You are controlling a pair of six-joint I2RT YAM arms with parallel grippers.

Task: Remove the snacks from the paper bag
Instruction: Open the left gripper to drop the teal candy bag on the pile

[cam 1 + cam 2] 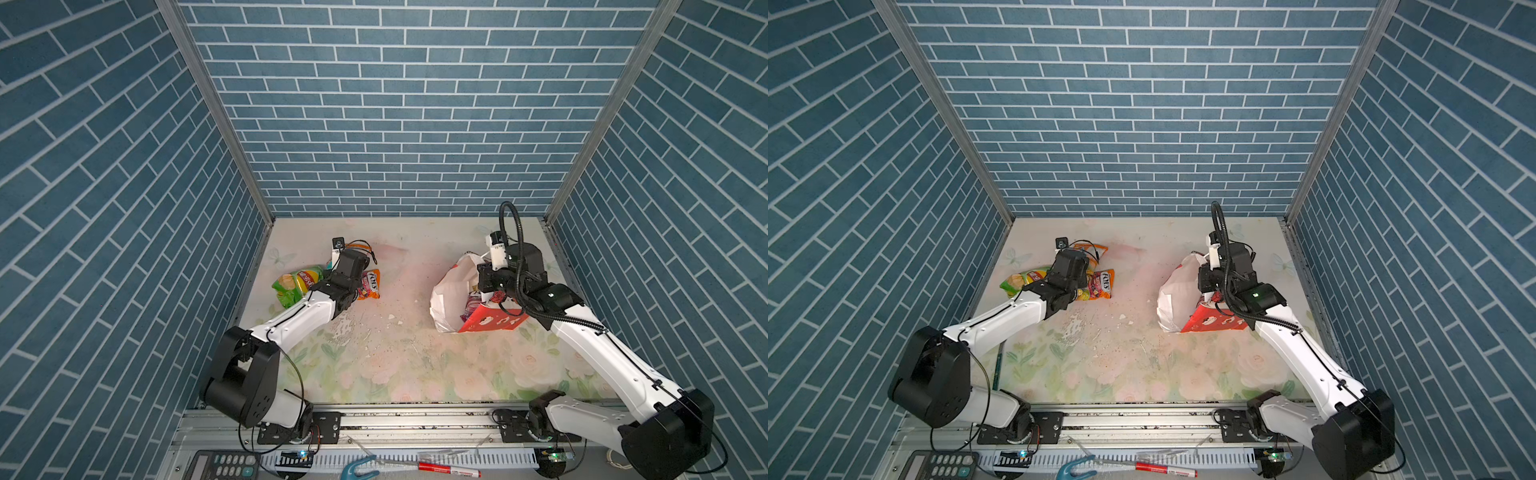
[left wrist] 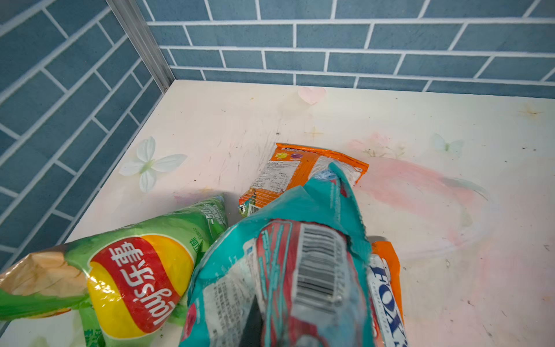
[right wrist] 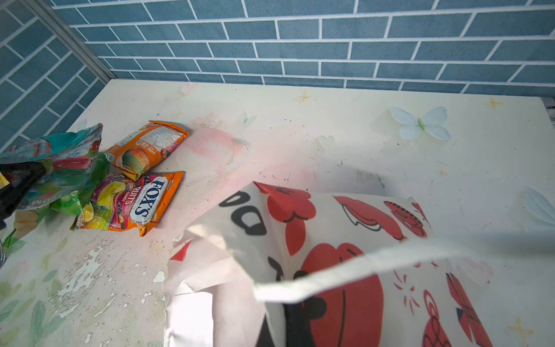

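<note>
Floral-print tabletop (image 1: 415, 365), flaking patch (image 1: 353, 332) near centre. Blue brick-pattern walls (image 1: 395, 104) on three sides. Below the aluminium rail (image 1: 415, 419): calculator (image 1: 222, 463), blue-handled tool (image 1: 357, 467), red marker (image 1: 449, 468).

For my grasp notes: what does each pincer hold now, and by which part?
Left pincer: the teal packet, by one end. Right pincer: the paper bag, apparently by the rim of its mouth.

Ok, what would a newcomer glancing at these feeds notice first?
The red-and-white paper bag on the right of the table, its rim pinched by the right gripper. Then the bright pile at far left: a green Lay's bag, an orange FOX'S bag and an orange-white packet, with the left gripper holding a teal packet over them.
</note>
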